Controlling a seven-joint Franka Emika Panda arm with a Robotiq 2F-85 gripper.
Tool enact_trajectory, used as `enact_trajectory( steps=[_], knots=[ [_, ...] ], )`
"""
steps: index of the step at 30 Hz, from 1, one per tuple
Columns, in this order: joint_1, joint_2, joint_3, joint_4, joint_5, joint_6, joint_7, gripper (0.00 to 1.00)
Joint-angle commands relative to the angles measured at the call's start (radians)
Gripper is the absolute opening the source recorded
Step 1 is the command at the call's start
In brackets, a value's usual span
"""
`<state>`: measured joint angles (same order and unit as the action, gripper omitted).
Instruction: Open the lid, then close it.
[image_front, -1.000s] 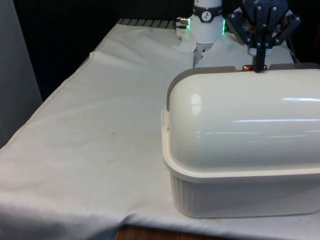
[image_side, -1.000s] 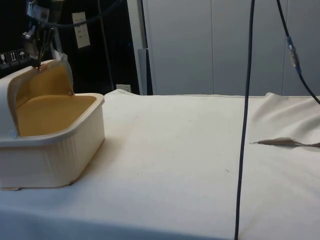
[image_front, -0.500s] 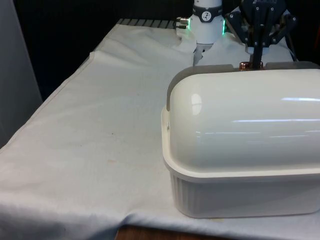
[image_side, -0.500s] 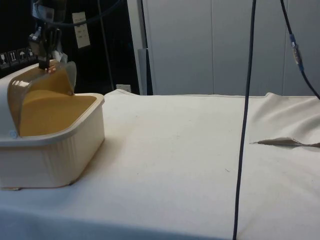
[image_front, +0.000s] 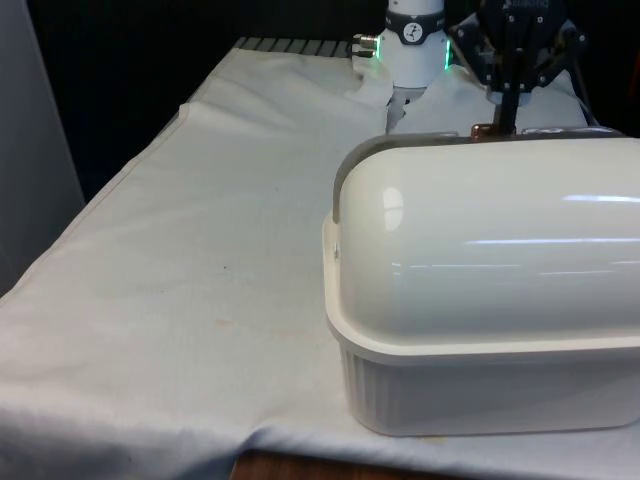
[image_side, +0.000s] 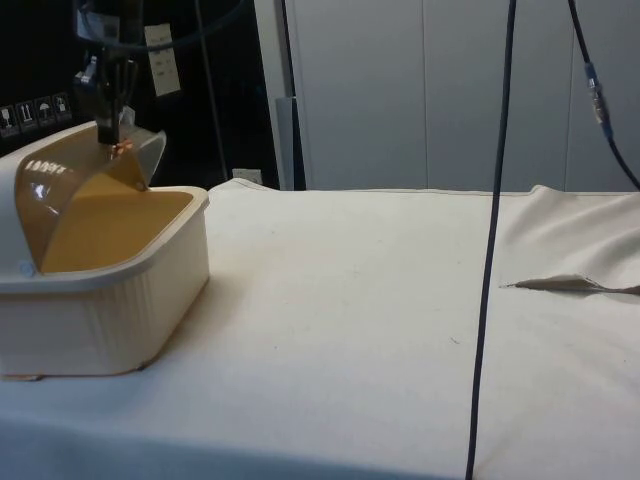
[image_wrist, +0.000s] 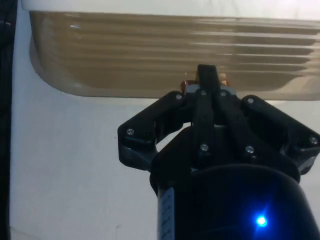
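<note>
A cream bread box (image_front: 480, 300) stands on the white cloth at the front view's right, its rounded back towards that camera. In the side view its ribbed body (image_side: 100, 310) sits at the left, with the translucent amber roll lid (image_side: 70, 185) partly drawn over the opening. The lid's edge shows as a grey strip (image_front: 400, 142) behind the box top. My black gripper (image_front: 505, 115) (image_side: 108, 125) hangs above that edge, shut on the lid's small copper knob (image_side: 120, 148) (image_front: 482, 128). In the wrist view the gripper (image_wrist: 207, 75) pinches the knob (image_wrist: 186, 84) at the ribbed lid (image_wrist: 150, 60).
A black cable (image_side: 490, 250) hangs down in the side view, in front of the open cloth. A fold of cloth (image_side: 570, 285) lies at that view's right. The arm's base (image_front: 413, 40) stands behind the box.
The gripper has moved outward and slightly down with the knob, drawing the amber lid further over the box's opening.
</note>
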<state>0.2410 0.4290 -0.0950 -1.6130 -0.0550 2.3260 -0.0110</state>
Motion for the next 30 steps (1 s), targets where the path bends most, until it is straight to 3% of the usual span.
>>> enact_trajectory(
  steps=[1, 11, 12, 16, 30],
  knots=[
    [0.000, -0.006, 0.002, -0.007, 0.002, -0.013, -0.002, 0.00],
    [-0.002, 0.001, 0.006, 0.008, 0.007, -0.101, -0.006, 0.00],
    [0.000, -0.001, 0.002, 0.005, 0.000, -0.085, 0.000, 0.00],
    [-0.002, 0.006, 0.007, 0.012, 0.008, -0.128, -0.006, 0.00],
    [-0.002, 0.044, 0.011, 0.020, 0.013, -0.179, -0.004, 0.00]
  ],
)
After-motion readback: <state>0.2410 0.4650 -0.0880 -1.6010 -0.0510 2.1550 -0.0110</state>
